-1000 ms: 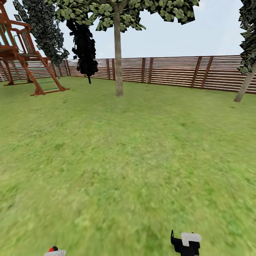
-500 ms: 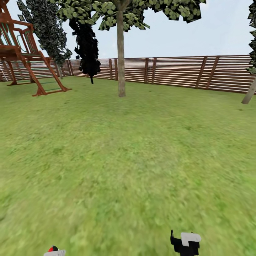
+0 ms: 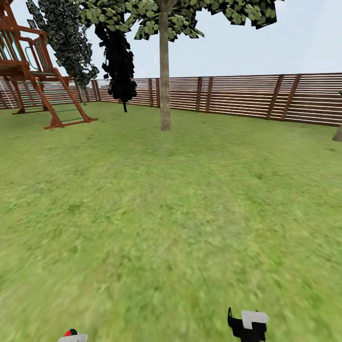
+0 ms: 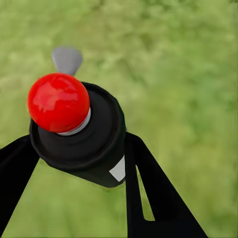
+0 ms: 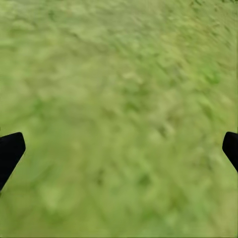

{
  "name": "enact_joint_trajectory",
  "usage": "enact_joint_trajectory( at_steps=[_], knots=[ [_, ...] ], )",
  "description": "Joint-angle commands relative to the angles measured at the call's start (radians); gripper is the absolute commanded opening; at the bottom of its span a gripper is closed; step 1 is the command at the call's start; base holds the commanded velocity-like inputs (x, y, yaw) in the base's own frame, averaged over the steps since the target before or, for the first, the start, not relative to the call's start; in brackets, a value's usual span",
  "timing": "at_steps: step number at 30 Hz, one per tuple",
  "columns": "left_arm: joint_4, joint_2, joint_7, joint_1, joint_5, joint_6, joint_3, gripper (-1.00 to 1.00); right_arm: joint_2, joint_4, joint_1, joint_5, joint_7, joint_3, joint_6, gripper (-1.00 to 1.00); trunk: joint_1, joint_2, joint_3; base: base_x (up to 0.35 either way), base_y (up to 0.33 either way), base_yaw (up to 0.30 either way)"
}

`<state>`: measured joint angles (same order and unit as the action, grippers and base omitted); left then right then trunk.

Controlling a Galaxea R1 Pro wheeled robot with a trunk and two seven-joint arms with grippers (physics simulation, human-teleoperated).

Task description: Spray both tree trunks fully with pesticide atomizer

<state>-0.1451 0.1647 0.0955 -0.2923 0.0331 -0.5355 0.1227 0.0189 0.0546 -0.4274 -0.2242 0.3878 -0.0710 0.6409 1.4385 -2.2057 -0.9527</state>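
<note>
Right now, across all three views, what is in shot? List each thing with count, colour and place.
Slim dark-grey pesticide atomizer with red button: one, between the left jaws.
Pale straight tree trunk: one, centre, before the fence; another trunk base at the right edge.
Black-green cypress-like trees: two, far left.
Brown slatted wooden fence: one, along the back.
Red-brown wooden play frame: one, far left.
Green grass lawn: throughout.
Left gripper: black, shut on the atomizer.
Right gripper: black, open over grass.

Fenced garden: lawn (image 3: 190,213), tree (image 3: 165,71), play frame (image 3: 33,76).
</note>
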Motion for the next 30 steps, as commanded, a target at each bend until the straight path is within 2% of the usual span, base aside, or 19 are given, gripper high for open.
enact_joint_trajectory(
  at_steps=[1,6,30],
  knots=[
    [0.001,0.0,0.01,-0.001,0.004,-0.001,0.008,-1.0,0.0,-0.001,-0.001,-0.01,0.005,-0.007,0.002,1.0,0.0,0.0,-0.001,0.338,0.0,0.115],
    [0.001,0.0,0.01,-0.001,0.004,-0.001,0.008,-1.0,0.0,-0.001,-0.001,-0.01,0.005,-0.008,0.002,1.0,0.0,0.0,-0.001,0.338,0.0,0.15],
    [0.001,-0.001,0.01,-0.001,0.004,0.0,0.008,-1.0,-0.001,-0.001,-0.001,-0.01,0.005,-0.007,0.002,1.0,0.0,0.0,-0.001,0.338,0.0,0.002]
  ],
)
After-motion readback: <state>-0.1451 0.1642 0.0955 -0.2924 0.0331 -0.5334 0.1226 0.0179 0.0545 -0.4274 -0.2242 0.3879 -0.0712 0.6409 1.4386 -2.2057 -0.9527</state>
